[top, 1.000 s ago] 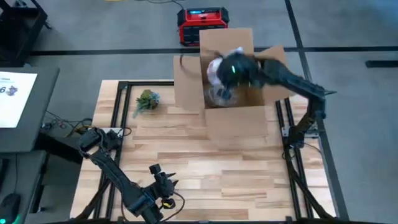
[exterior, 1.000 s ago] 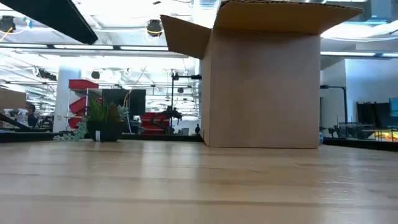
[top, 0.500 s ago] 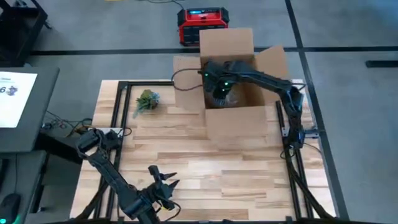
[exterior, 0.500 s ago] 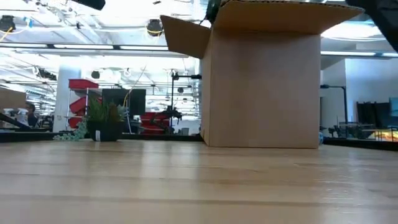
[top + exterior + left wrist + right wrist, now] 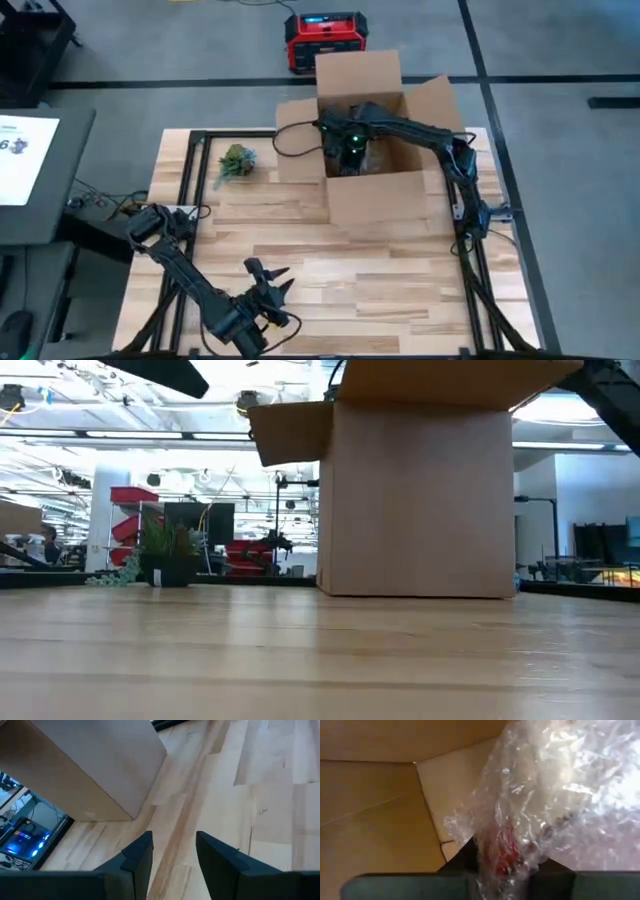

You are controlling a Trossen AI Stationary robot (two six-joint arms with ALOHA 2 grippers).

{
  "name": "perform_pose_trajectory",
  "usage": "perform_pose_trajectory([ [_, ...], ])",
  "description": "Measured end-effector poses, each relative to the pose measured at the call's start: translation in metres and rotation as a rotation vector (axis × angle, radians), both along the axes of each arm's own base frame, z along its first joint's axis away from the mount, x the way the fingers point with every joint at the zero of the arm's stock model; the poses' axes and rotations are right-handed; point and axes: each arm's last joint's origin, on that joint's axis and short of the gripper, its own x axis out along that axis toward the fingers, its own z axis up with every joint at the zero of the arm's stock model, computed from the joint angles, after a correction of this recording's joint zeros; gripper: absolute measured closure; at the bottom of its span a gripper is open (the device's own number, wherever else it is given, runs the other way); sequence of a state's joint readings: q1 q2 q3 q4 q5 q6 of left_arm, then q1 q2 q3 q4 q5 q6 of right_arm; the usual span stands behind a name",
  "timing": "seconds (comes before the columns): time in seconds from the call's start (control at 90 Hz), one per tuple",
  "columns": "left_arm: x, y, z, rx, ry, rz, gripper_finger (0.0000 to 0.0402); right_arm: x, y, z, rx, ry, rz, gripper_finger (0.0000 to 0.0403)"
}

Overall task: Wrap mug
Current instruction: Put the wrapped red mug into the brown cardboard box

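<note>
While the right arm reaches across the upper middle of the high view, the right gripper (image 5: 351,152) sits down inside the open cardboard box (image 5: 376,195), which stands at the upper centre of the wooden table (image 5: 300,260). In the right wrist view a crumpled bundle of clear bubble wrap (image 5: 555,795) fills most of the frame, and it runs down between the gripper's two dark fingers (image 5: 465,857), which appear closed on it. Something red shows through the plastic near the fingers, but whether that is the mug cannot be told. Behind the bundle lie the box's brown inner walls and pale floor.

In the low view the box takes up the centre and right of the frame, its flaps spread outward at the top, and nothing inside it can be seen from there.

The left gripper (image 5: 266,288) waits at the lower left of the high view, above the near part of the table and well apart from the box. Its fingers (image 5: 140,855) stand open with bare wood showing between them, holding nothing.

A small potted plant (image 5: 235,160) stands on the table left of the box, and a red and black device (image 5: 326,36) sits on the floor beyond the table at the top of the high view.
</note>
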State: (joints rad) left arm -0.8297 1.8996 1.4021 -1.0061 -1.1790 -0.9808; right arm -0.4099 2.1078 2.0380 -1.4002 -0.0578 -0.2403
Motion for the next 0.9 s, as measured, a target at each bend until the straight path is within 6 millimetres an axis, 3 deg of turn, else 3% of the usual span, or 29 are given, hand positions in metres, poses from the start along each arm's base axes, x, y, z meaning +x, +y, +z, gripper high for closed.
perform_pose_trajectory([
  [0.178, 0.003, -0.004, 0.009, 0.011, 0.009, -0.021, 0.0269, 0.003, 0.013, -0.001, 0.036, 0.006, 0.007, 0.0309],
  [0.422, 0.001, -0.019, 0.03, 0.052, -0.021, -0.081, 0.0269, 0.009, 0.047, -0.001, 0.11, 0.045, 0.076, 0.0208],
  [0.578, -0.002, -0.023, 0.03, 0.057, -0.025, -0.094, 0.0269, 0.01, 0.065, 0.009, 0.101, 0.041, 0.116, 0.018],
  [0.744, -0.006, -0.024, 0.03, 0.039, -0.041, -0.089, 0.0269, 0.002, 0.082, 0.045, 0.066, -0.062, 0.149, 0.0183],
  [0.9, -0.01, -0.024, 0.035, 0.007, -0.07, -0.081, 0.0269, -0.02, 0.093, 0.093, -0.013, -0.191, 0.148, 0.0191],
])
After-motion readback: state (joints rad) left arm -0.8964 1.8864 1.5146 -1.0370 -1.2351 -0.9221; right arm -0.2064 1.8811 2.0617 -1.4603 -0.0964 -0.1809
